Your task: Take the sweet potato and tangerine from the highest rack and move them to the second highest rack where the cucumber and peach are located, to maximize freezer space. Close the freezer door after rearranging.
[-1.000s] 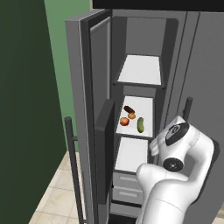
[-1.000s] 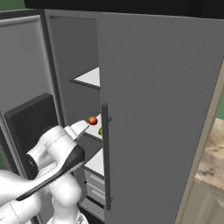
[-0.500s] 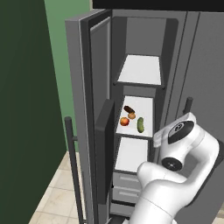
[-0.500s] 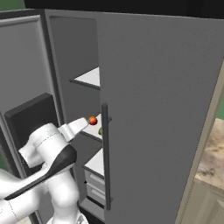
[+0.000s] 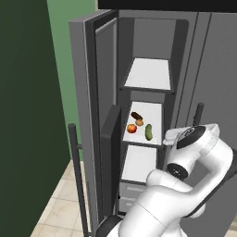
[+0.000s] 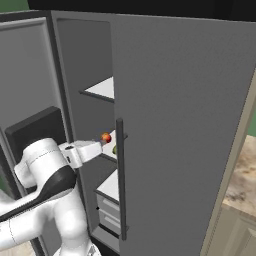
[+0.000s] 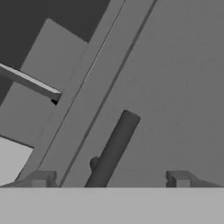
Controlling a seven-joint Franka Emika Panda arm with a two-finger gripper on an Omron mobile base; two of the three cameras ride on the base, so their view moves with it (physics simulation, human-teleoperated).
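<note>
Gripper (image 7: pixel 109 179) jaws wide, facing smooth grey door's cylindrical handle (image 7: pixel 113 148)

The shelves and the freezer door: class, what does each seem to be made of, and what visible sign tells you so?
Shelves: the highest rack and second highest rack look like flat, matt white plastic or coated plate with a grey front edge. It could also be frosted glass, since the rendering leaves this open.
Freezer door: smooth, matt grey, like painted metal, with no grain or shine. Its bar handle is darker and looks like metal or plastic.
</note>
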